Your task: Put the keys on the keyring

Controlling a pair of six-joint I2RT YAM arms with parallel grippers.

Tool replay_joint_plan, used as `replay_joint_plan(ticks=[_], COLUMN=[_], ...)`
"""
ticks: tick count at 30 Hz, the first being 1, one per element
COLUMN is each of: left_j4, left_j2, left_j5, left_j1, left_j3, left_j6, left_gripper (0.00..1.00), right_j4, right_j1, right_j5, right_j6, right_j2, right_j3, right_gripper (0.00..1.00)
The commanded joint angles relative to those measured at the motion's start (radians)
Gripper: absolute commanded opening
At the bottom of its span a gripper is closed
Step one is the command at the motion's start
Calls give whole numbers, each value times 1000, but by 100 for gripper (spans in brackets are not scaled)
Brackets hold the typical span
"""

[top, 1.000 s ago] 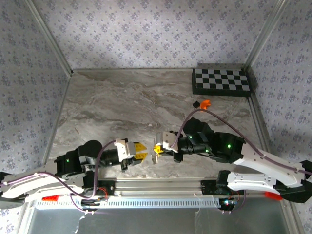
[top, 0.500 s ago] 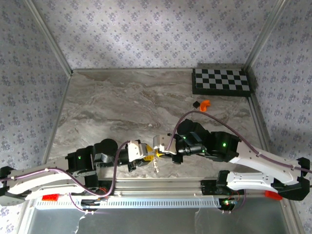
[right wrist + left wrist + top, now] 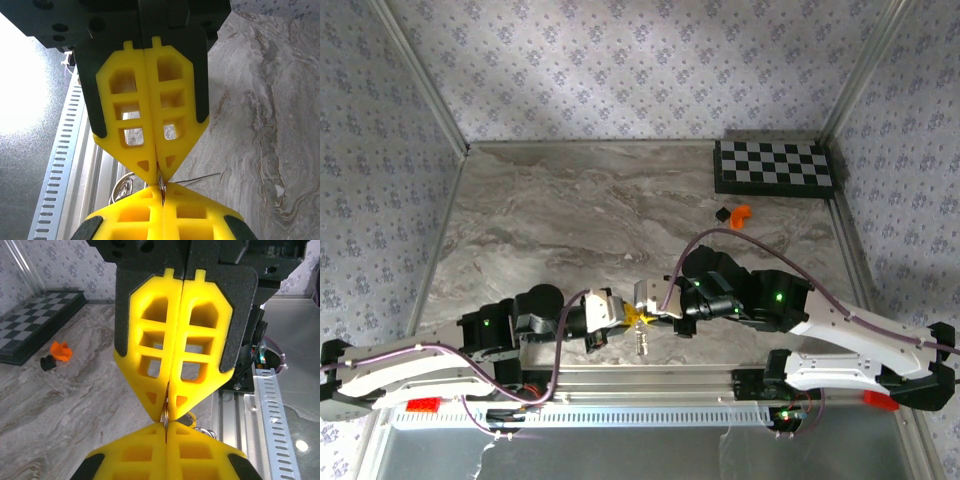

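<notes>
My two grippers meet tip to tip near the table's front edge, the left gripper [image 3: 619,316] on one side and the right gripper [image 3: 646,303] on the other. In the left wrist view my left gripper [image 3: 166,426] is shut at the bottom and the right gripper [image 3: 169,407] is shut above it. Both pinch the thin edge of the keyring [image 3: 165,415]. A key with a yellow head [image 3: 187,419] and silvery loops [image 3: 207,433] hang behind the tips. The right wrist view shows the right gripper [image 3: 162,189], the left gripper [image 3: 157,172] and silvery loops [image 3: 123,188]. A silvery cluster [image 3: 640,345] dangles below.
A small orange piece [image 3: 740,212] and a black piece [image 3: 722,213] lie at the back right, near a checkerboard [image 3: 775,167]. An aluminium rail [image 3: 650,380] runs along the near edge just below the grippers. Patterned walls close in the table.
The left arm has reached right until its tips meet the right gripper, and its fingers have closed on the ring. The right gripper shifted slightly left and stayed shut.
</notes>
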Motion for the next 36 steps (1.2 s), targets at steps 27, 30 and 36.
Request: replay_joint_plan(ticks=[27, 30, 36], left_j4=[194, 199, 210], left_j2=[-87, -89, -90], left_j5=[90, 94, 100], left_j1=[0, 1, 1], left_j3=[-25, -28, -31], left_j6=[-17, -18, -18], left_gripper=[0, 0, 0], right_j4=[96, 97, 112], right_j1=[6, 5, 2], right_j5=[-56, -59, -64], right_j6=[68, 74, 87], right_j2=[-105, -113, -146], right_j3=[-44, -51, -73], right_gripper=[19, 19, 22])
